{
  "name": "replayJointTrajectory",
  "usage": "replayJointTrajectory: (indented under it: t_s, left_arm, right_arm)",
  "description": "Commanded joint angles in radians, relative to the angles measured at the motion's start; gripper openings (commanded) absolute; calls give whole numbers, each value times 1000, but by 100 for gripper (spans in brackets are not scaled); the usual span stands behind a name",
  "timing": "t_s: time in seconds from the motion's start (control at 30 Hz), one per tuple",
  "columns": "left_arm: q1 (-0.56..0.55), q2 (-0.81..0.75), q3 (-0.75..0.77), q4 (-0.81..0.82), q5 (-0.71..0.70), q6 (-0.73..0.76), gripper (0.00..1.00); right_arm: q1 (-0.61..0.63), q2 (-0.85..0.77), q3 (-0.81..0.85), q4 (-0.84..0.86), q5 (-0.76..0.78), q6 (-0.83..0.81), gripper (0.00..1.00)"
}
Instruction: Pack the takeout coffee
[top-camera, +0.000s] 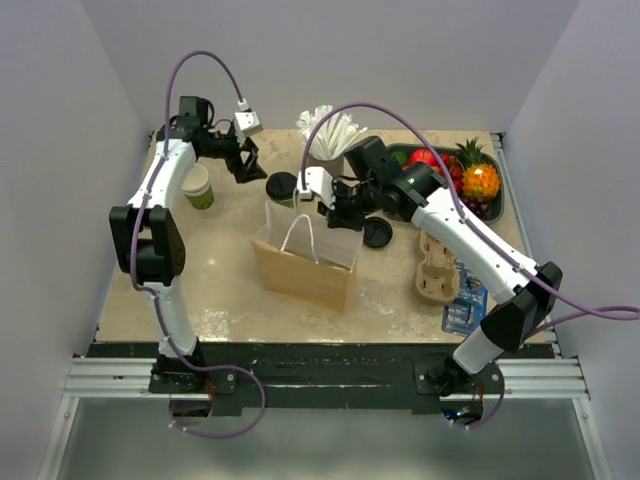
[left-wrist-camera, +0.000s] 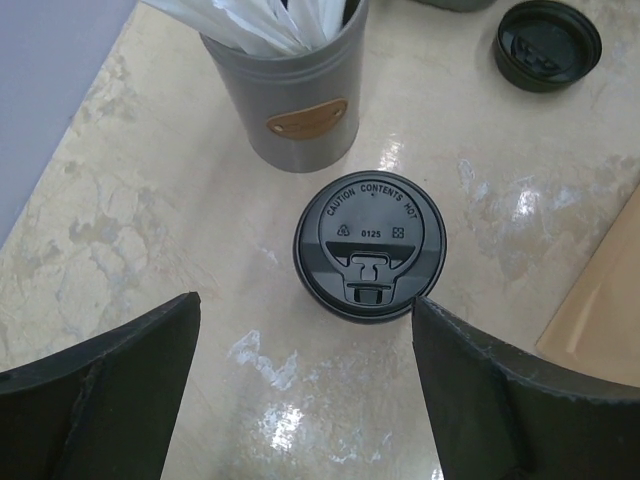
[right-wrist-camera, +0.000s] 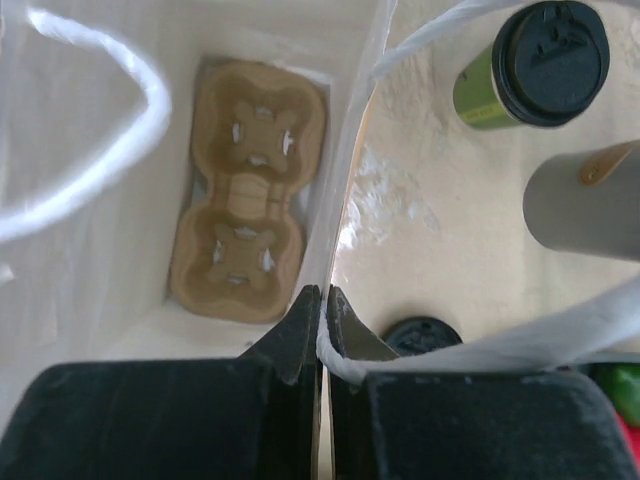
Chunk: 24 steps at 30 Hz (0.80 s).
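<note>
A beige marbled tabletop (top-camera: 220, 290) is sitting between pale, plain walls. At the far left an open green cup (top-camera: 198, 186) is standing without a lid. Just to its right the left gripper (top-camera: 243, 160) is hovering with its jaws spread wide, holding nothing. In its wrist view the two dark fingers (left-wrist-camera: 100, 400) are framing the takeout coffee (left-wrist-camera: 369, 245). The coffee is standing upright on the table below them with its black lid on, touching neither finger. It is standing just behind the back left corner of the bag, near a grey cup of white straws (left-wrist-camera: 295, 100).

In the middle a brown paper bag (top-camera: 300, 270) is standing open with its white handles up. A moulded cardboard cup carrier (right-wrist-camera: 245, 200) is lying flat on its bottom. The right gripper (top-camera: 345, 215) is reaching over the bag's back edge with its fingers pressed together, pinching the bag's wall at the rim.

A loose black lid (top-camera: 377, 233) is lying on the table just right of the bag. Further right a second cup carrier (top-camera: 437, 268) is lying on the table, with a dark tray of fruit (top-camera: 499, 195) behind it and a blue packet (top-camera: 465, 305) in front.
</note>
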Motion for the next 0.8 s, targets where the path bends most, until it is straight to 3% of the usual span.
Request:
replayJointTrajectory:
  t_s: [0.0,0.2,0.47,0.77]
  left_arm:
    - [-36,46,43,-65,35,203,91]
    - [-79,92,69,-77,12,239,96]
    - [-99,122,78,-57,30,246,99]
    - [-104,151,77,-40,62,237,96]
  right_arm:
    - [-52,-32,41,-154,-96,-225,0]
    - [-83,-38,31,-289,-138,-417,0]
    - [-81,-66,-9,-292,-112,-448,0]
    - [-81,-80,-14,-239,-70,-388,44]
